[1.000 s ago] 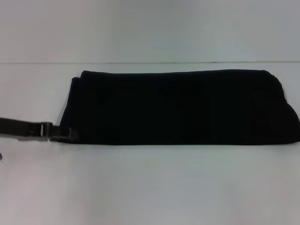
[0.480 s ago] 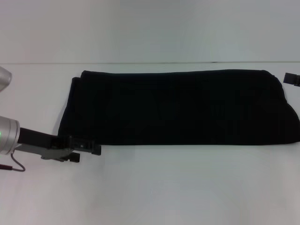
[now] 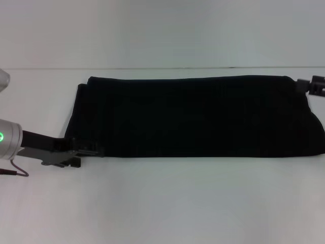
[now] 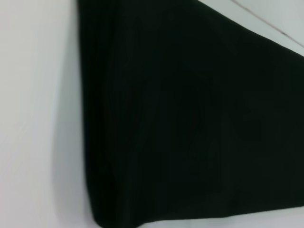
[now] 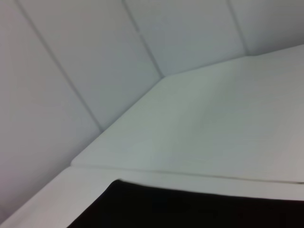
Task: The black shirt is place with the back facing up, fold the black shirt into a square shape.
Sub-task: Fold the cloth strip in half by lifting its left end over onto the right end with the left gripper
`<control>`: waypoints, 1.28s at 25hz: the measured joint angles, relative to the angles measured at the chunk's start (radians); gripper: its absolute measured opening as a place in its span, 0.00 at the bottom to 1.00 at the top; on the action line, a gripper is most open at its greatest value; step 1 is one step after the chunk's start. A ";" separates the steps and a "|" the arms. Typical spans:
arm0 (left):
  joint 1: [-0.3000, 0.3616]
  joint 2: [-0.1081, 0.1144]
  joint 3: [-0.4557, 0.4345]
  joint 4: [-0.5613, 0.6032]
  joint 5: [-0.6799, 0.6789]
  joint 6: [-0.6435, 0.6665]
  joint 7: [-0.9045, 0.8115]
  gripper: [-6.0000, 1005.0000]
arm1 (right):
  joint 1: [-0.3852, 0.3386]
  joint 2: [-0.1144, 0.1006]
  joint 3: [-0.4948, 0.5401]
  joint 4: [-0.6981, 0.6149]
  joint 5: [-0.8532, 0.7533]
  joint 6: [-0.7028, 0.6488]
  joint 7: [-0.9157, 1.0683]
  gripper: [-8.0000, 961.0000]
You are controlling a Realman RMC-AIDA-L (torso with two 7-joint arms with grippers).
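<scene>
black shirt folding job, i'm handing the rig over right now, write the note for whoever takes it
Left gripper: at the near left corner of the large plain black soft fabric shirt, low at the cloth's edge; whether it holds the fabric cannot be made out.
Right gripper: at the far right corner of the shirt, only partly in the head view.
Shirt: lies on the white table as a long, wide band running left to right, sides already folded in; no lettering shows.
Done: the folds that made the band.
Left: fold the band across its length, likely left end over toward the right, until it is square, then release.
</scene>
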 joint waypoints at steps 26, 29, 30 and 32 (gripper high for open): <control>-0.006 0.002 0.001 -0.017 0.050 -0.094 -0.052 0.88 | 0.002 -0.009 -0.048 -0.004 0.016 -0.004 -0.016 0.94; -0.007 0.002 0.002 -0.024 0.052 -0.103 -0.052 0.88 | 0.002 -0.009 -0.049 -0.004 0.023 -0.004 -0.016 0.94; -0.008 0.003 0.003 -0.026 0.052 -0.106 -0.052 0.88 | 0.002 -0.008 -0.047 -0.004 0.024 -0.004 -0.016 0.94; -0.009 0.003 0.004 -0.027 0.052 -0.111 -0.052 0.88 | 0.002 -0.008 -0.047 -0.004 0.024 -0.004 -0.016 0.94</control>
